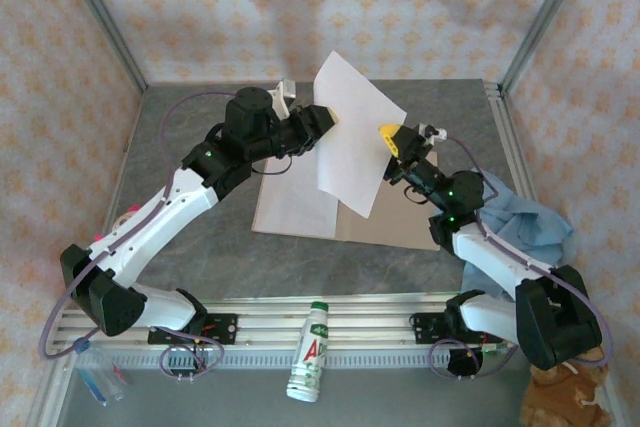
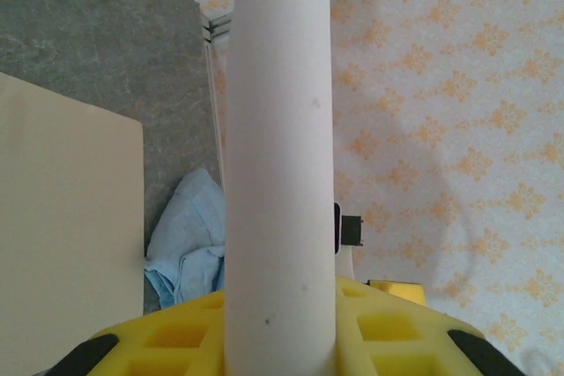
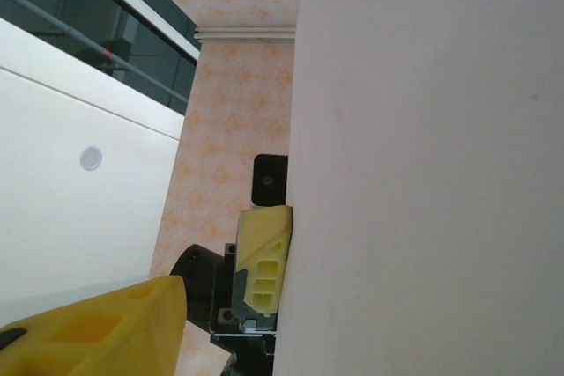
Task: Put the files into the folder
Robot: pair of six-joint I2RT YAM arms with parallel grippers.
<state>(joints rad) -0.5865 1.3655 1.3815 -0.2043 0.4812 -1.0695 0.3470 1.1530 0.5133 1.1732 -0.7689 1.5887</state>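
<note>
Bottle (image 1: pixel 310 352), white with a green label, lies on its side over the rail at bottom centre of the overhead view, between the two arm bases.

Folder (image 1: pixel 395 229) lies flat and open on the grey surface (image 1: pixel 190 247), mid-frame. Its tan board shows along the lower right. The pale rectangle (image 1: pixel 295 202) over its left part could be an inner face or a second sheet; cannot tell.

One white sheet (image 1: pixel 350 147) is held up off the surface, tilted, above the folder's upper part.

Left pincer (image 1: pixel 328 119) is clenched on the sheet's left edge. In its wrist view the paper (image 2: pixel 278 156) rises straight out from between the yellow fingers (image 2: pixel 159 341).

Right pincer (image 1: pixel 393 142) is at the sheet's right edge, jaws parted. In its wrist view one yellow finger (image 3: pixel 97 323) stands clear of the paper (image 3: pixel 423 173), with a gap between them. The other finger is hidden behind the sheet.

Light blue cloth (image 1: pixel 525 222) is bunched at right of frame beside the right arm, off the folder.
</note>
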